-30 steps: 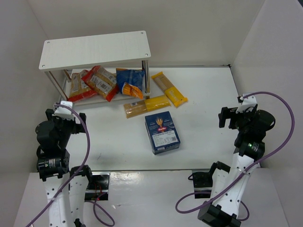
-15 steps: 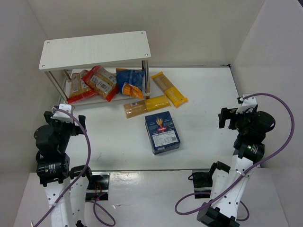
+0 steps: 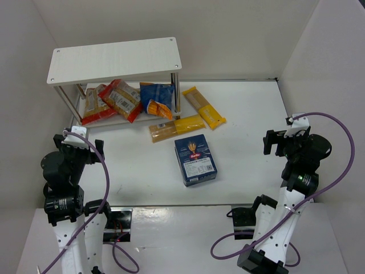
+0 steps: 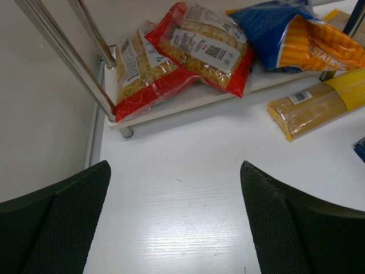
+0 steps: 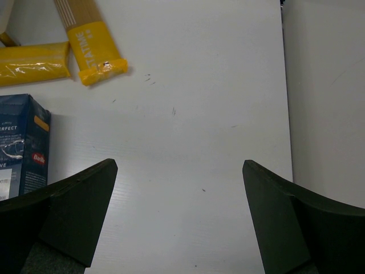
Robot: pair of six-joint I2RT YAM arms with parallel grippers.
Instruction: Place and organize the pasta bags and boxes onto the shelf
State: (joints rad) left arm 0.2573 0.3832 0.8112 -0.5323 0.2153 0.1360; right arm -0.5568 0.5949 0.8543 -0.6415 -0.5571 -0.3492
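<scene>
The shelf [image 3: 114, 60] stands at the back left. On its lower board [image 4: 188, 100] lie two red-orange bags [image 3: 97, 105] [image 3: 121, 100] and a blue-and-orange bag [image 3: 157, 98]. Two long yellow packets [image 3: 203, 107] [image 3: 177, 128] lie on the table right of the shelf. A dark blue box [image 3: 195, 160] lies flat in the middle. My left gripper [image 3: 76, 144] is open and empty, near the shelf's front left; in its wrist view [image 4: 175, 171] it hovers over bare table. My right gripper [image 3: 282, 140] is open and empty at the right, also over bare table [image 5: 179, 171].
White walls close in the table on the left, back and right [image 5: 325, 97]. The shelf's silver legs [image 4: 68, 57] stand ahead of my left gripper. In the right wrist view the blue box [image 5: 20, 148] and two yellow packets [image 5: 91, 40] lie to the left.
My left arm has barely moved and is now still. The right arm and the packets have not moved.
</scene>
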